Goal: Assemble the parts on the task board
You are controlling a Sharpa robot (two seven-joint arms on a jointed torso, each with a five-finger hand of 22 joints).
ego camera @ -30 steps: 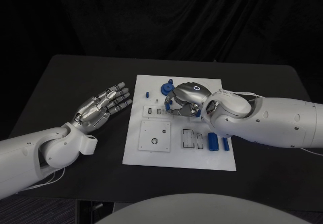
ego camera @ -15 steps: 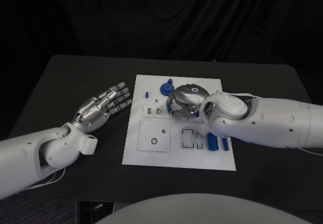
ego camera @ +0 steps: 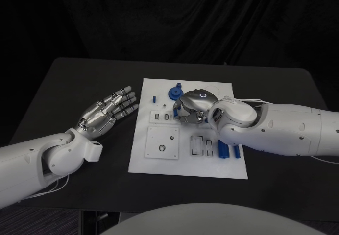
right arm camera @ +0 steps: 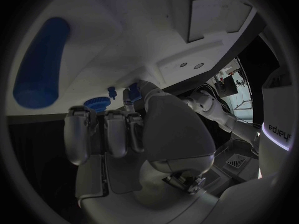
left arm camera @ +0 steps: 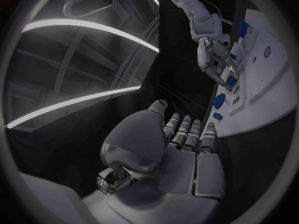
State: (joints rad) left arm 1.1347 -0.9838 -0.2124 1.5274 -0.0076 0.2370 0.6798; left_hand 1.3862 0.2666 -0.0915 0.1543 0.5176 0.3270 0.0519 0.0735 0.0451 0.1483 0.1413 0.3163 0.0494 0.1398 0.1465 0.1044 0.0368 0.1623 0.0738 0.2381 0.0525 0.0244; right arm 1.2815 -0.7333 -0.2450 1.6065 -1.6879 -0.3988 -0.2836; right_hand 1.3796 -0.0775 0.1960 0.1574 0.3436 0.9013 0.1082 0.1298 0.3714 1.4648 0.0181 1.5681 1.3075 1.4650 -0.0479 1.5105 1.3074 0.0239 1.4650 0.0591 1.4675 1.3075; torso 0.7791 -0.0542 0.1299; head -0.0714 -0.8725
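Near edge of the board: the white task board (ego camera: 187, 164) lies in the middle of the black tabletop (ego camera: 70, 78); its near strip is bare, so we see little risk there.
Blue cylinder: a long blue cylinder (ego camera: 224, 148) lies beside the slots, just in front of our right forearm; we judge a low sweep of that arm could roll it off the board.
Square plate: a raised square plate with a small hole (ego camera: 162, 142) sits on the board's left part, untouched.
Left robot hand: our left robot hand (ego camera: 107, 112) hovers off the board, palm up, fingers spread, holding nothing; it cannot steady the board if the board shifts.
Right robot hand: our right robot hand (ego camera: 189, 106) is over the board's middle with fingers curled in; whether they clamp a part, we cannot tell.
Far parts: a blue knob-like part (ego camera: 173, 92) and a small blue peg (ego camera: 154, 99) stand just past those fingers; we reckon a blind reach could tip them.
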